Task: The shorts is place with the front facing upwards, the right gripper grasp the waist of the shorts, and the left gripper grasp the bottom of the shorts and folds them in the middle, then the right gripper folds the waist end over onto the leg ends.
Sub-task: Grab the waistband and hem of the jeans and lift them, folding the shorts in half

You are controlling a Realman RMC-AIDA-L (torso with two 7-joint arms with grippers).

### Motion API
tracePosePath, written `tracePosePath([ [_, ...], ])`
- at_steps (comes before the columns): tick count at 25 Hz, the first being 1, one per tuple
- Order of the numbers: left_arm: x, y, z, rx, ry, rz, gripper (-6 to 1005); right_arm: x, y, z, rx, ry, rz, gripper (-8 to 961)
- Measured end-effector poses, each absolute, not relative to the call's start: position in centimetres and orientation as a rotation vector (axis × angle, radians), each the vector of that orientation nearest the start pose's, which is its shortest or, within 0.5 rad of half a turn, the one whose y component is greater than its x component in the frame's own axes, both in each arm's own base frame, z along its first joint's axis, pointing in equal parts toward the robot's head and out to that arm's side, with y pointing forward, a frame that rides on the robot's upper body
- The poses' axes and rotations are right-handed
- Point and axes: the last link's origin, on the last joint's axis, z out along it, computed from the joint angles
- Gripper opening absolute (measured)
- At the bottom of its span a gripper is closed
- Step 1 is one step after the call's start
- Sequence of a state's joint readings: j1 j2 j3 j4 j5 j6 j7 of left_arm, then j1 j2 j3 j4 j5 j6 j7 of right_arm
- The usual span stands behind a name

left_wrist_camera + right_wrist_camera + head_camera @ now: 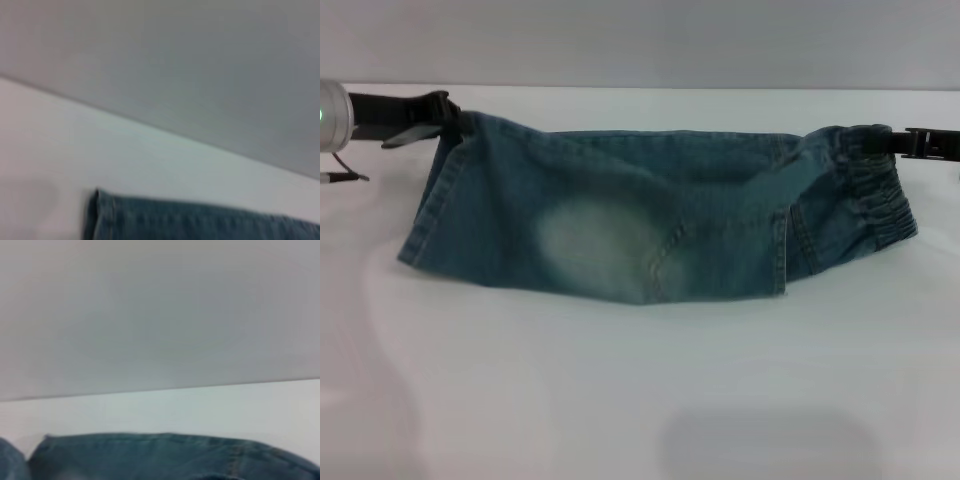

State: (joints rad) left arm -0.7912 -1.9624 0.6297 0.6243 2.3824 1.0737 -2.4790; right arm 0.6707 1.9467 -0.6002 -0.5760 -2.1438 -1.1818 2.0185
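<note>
— Left gripper (455,118): black fingers reaching in from the left edge of the head view, closed on the far corner at the bottom of the shorts (435,200), green light glowing on the silver wrist behind.
— And the right gripper (892,142)?
— Coming in from the right edge, black fingers clamped on the far side of the waist of the shorts (880,195), just where the gathered elastic band bunches up.
— Position of the shorts (650,220) themselves?
— Stretched sideways between the two grips across the white table (640,400), far edge lifted and pulled taut, near edge hanging down to the surface. One pale faded oval showing at the middle of the front, orange-tan stitching curving beside it. Hemmed leg edge running down the left side, ruffled band on the right.
— Anything from the wrist cameras?
— Only blurred denim along the picture edge: a stitched hem corner in the left wrist view (150,217), a folded denim edge in the right wrist view (165,455), white table and grey wall behind. No fingers visible in either.
— Containers?
— None seen; just the cloth on the table.
</note>
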Motion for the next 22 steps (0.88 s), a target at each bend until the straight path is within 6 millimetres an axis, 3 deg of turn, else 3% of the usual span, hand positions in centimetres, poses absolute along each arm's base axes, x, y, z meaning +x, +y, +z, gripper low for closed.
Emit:
tracePosePath([
  [10,-25.8,46.2,4.5,-1.912,-1.492,-0.407,90,30.4,42.2,3.6,-2.049,1.341,0.508,38],
  [22,-27.3,45.8,4.6,-1.867,-1.478,-0.376,93,30.9,42.8,4.2,-1.962,1.313,0.539,53],
])
